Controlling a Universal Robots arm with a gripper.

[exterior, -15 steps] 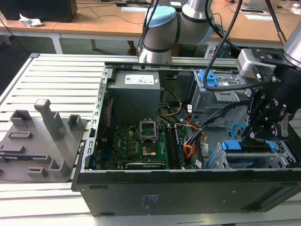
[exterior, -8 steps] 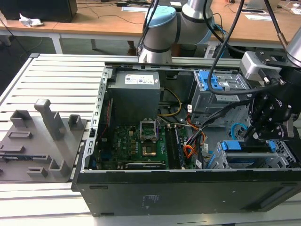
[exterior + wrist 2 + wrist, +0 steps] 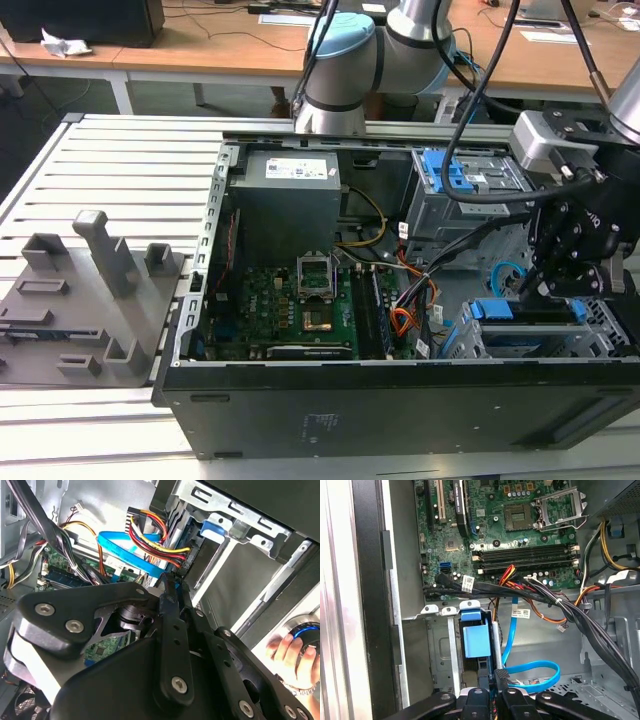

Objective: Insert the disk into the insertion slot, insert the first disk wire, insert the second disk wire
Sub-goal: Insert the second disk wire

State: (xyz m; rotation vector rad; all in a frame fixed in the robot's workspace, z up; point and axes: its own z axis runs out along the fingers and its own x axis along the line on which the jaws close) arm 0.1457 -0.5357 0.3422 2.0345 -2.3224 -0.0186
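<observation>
Tool [image 3: 495, 680] sits low in the open PC case [image 3: 300, 410], at the drive cage [image 3: 560, 340] on the exterior view's right. Disk [image 3: 525, 312] already seated in the cage, blue frame showing. In the first wrist view the fingertips look pinched on the plug end of the blue cable [image 3: 530, 672], which loops out just beyond the tool; grip is a judgement, contact partly hidden. In the second wrist view the orange-red-black bundle [image 3: 155, 542] reaches a black plug at the disk's rear edge, right ahead of the fingertips; blue cable crosses beside it. Cable plug lies between tool and disk back, tool axis pointing at it. A hand [image 3: 290, 655] rests outside the case.
</observation>
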